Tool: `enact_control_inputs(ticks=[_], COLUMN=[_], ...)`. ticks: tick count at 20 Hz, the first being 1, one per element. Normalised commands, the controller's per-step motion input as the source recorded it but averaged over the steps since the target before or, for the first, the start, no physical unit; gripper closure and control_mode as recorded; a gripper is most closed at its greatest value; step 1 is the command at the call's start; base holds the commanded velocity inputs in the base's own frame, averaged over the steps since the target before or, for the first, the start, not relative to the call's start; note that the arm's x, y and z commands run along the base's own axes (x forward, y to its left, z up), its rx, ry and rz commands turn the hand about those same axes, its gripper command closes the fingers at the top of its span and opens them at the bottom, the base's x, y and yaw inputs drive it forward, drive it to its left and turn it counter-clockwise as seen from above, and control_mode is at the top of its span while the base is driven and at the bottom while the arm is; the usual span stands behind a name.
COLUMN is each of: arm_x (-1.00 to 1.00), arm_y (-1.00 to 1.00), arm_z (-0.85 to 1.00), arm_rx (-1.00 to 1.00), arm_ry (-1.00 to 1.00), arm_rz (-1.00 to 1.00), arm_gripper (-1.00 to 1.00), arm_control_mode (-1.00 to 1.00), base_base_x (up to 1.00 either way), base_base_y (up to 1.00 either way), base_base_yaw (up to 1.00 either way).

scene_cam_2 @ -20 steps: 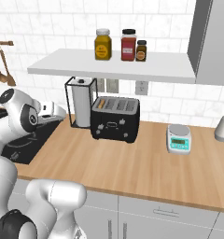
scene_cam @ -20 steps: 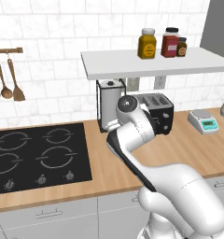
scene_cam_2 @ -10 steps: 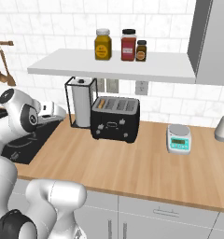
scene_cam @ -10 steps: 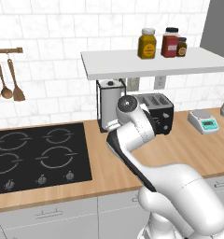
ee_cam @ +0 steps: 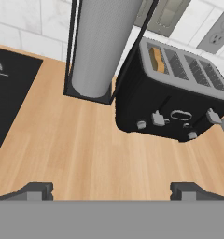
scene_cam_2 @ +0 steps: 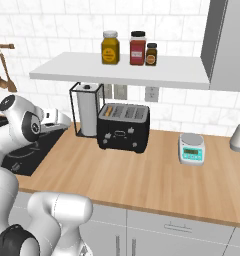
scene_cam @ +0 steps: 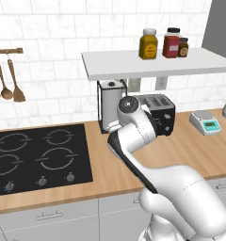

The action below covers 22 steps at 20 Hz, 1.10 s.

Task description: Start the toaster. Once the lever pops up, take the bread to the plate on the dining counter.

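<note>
We are looking at a kitchen wall counter of light wood. The toaster [scene_cam_2: 123, 127], a black box with 4 silver-rimmed slots, stands against the tiled wall under a white shelf [scene_cam_2: 122, 70] holding 3 jars. Just beside it, at its 9 o'clock in the right base view, is a paper-towel roll [scene_cam_2: 87, 109] in a black wire stand. A small white scale [scene_cam_2: 191, 148] sits well apart at the toaster's 3 o'clock, and a black stove [scene_cam: 37, 157] lies at 9 o'clock beyond the roll.

The bread [ee_cam: 156, 59] is down in the toaster: in the hand view we see its tan edge in the slot nearest the paper-towel roll. In that view the toaster sits at about 1 o'clock, with its small grey lever [ee_cam: 157, 118] and knobs on the front face.

The gripper [ee_cam: 111, 189] is spread as wide as it goes and holds nothing; its 2 dark tips stand far apart above bare counter, short of the toaster and touching nothing.

We judge the task to be under way. The toaster looks started, and the arm has pressed the lever and drawn back. Left to do: wait for the lever to pop up, lift out the bread, and carry it to the plate on the dining counter.
</note>
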Motion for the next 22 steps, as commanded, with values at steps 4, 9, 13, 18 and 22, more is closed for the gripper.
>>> enact_control_inputs(ticks=[4,9,13,18,22], arm_x=[0.0,0.0,0.0,0.0,0.0], arm_y=[0.0,0.0,0.0,0.0,0.0], arm_z=[0.0,0.0,0.0,0.0,0.0], arm_rx=[0.0,0.0,0.0,0.0,0.0], arm_ry=[0.0,0.0,0.0,0.0,0.0], arm_rz=[0.0,0.0,0.0,0.0,0.0], arm_gripper=[-1.0,-1.0,-1.0,-1.0,-1.0], arm_control_mode=[-1.0,-1.0,-1.0,-1.0,-1.0], base_base_x=[0.0,0.0,0.0,0.0,0.0], base_base_y=[0.0,0.0,0.0,0.0,0.0], base_base_yaw=[0.0,0.0,0.0,0.0,0.0])
